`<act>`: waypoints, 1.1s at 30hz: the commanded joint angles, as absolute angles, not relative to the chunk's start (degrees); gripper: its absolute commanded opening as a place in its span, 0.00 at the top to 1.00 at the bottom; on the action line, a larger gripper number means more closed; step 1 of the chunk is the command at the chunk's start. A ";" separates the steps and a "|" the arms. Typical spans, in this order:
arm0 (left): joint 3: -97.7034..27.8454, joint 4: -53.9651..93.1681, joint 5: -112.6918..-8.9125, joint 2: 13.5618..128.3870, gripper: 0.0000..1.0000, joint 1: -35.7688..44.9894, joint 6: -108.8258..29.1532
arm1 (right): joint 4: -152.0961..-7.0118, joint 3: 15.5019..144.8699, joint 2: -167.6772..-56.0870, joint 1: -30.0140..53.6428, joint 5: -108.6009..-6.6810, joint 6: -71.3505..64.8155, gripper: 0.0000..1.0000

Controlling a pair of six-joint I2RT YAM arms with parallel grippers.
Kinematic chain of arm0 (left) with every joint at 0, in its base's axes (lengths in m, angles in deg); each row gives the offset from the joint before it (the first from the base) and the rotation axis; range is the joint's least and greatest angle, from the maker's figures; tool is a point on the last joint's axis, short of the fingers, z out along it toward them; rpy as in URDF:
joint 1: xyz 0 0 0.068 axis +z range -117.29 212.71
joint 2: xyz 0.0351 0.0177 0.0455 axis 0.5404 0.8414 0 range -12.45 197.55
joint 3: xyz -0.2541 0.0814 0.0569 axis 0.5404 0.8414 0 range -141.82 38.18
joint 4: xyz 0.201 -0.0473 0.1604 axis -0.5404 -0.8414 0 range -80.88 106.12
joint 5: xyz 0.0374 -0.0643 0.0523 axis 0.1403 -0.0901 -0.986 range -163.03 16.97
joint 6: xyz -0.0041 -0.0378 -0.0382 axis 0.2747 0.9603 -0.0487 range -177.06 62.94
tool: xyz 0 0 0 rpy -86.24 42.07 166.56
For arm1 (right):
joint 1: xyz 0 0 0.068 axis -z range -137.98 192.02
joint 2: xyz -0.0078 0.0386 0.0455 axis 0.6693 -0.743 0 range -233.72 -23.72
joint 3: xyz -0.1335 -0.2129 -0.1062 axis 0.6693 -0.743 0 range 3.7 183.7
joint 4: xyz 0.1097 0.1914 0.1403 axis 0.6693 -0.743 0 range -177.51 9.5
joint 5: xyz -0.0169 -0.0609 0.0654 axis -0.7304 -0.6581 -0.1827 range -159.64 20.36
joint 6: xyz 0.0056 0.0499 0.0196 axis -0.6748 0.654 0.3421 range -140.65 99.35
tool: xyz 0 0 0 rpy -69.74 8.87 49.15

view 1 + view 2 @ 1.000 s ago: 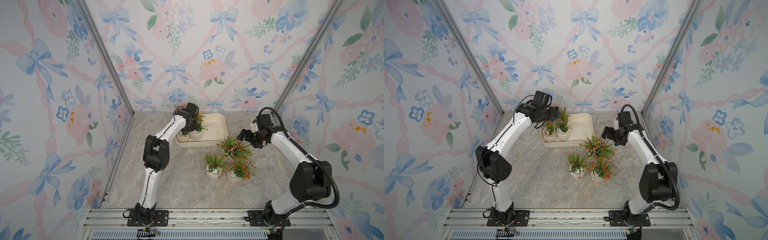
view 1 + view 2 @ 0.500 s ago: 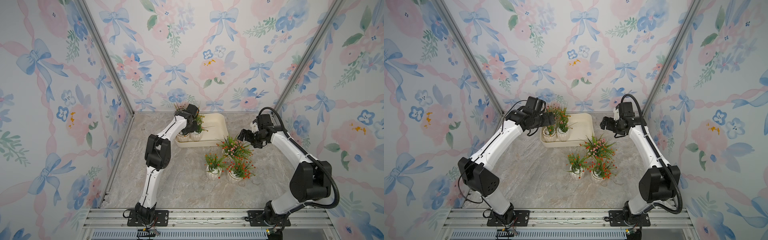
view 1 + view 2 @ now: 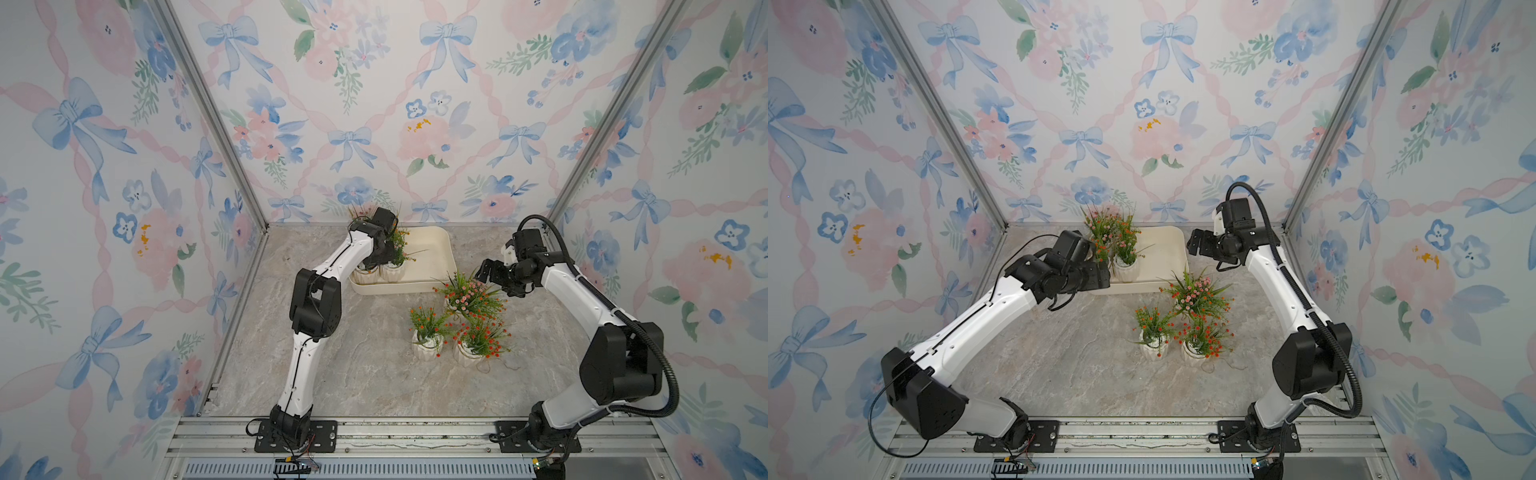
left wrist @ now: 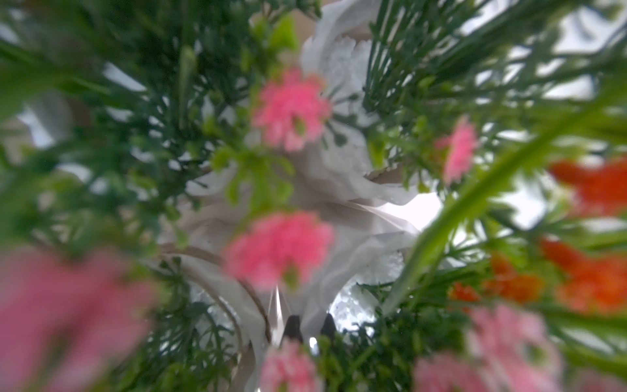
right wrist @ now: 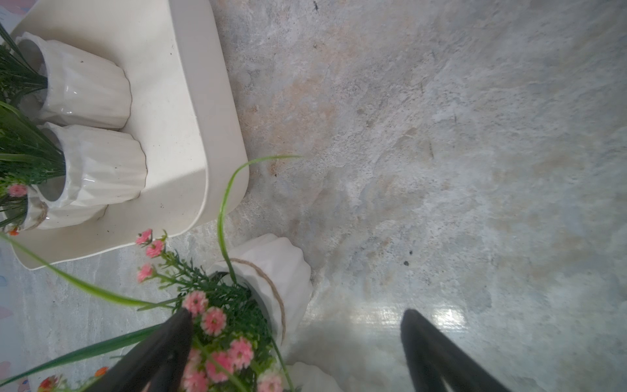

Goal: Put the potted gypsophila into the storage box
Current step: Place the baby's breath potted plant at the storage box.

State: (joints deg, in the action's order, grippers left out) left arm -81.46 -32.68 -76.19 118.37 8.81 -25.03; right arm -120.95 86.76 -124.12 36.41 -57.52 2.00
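Potted gypsophila, small white ribbed pots with thin green sprigs and tiny blossoms: every one upright, sprigs pointing up. Storage box, shallow cream plastic tray with rounded corners: at the back edge of the marbled grey table, long axis along that edge. Contents: pots crowded at its left end. The right wrist view shows three in a touching row, the endmost pot wound with twine, a count neither top view allows. On the table, off the box's front right corner: pink-blossomed pot nearest, orange-blossomed pot and red-blossomed pot side by side nearer the front edge. Left gripper: in a top view sunk among sprigs inside the box; in a top view the left gripper lies low against the box's front left corner. Its blurred wrist view shows the dark tips drawn together on a white pot rim. Right gripper: jaws wide apart, one finger among the pink blossoms, the pink-blossomed pot below the fingers.
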 commanded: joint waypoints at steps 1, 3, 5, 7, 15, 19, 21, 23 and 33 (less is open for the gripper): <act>-82.89 -31.88 -76.80 118.74 0.89 9.23 -24.21 | -121.92 85.96 -123.34 37.10 -58.13 1.14 0.03; -82.70 -31.87 -77.22 118.37 0.86 9.14 -23.83 | -121.90 85.94 -123.34 37.09 -58.05 1.14 0.03; -82.89 -31.87 -77.36 118.22 0.81 9.07 -23.67 | -121.82 86.05 -123.39 37.09 -58.03 1.14 0.03; -83.00 -31.87 -77.54 118.02 0.78 9.17 -23.72 | -121.81 86.13 -123.60 37.11 -57.95 1.23 0.03; -83.03 -31.87 -77.61 117.02 0.70 9.16 -23.57 | -121.72 86.53 -123.83 37.10 -57.53 1.41 0.03; -83.00 -31.96 -77.94 115.97 0.68 9.30 -23.53 | -121.99 86.84 -123.82 37.16 -57.60 1.41 0.03; -82.77 -31.95 -78.20 115.16 0.65 9.27 -23.45 | -122.08 87.08 -123.74 37.03 -57.54 1.41 0.03; -82.46 -31.96 -78.40 114.01 0.62 9.21 -23.36 | -122.25 87.32 -123.74 37.01 -57.54 1.41 0.03; -81.03 -32.00 -79.18 104.96 0.27 9.22 -23.45 | -122.41 88.75 -123.70 36.33 -57.23 0.62 0.03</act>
State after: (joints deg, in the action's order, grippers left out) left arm -81.87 -31.71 -78.16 109.36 8.81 -23.17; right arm -120.99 86.94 -124.05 36.39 -57.48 1.59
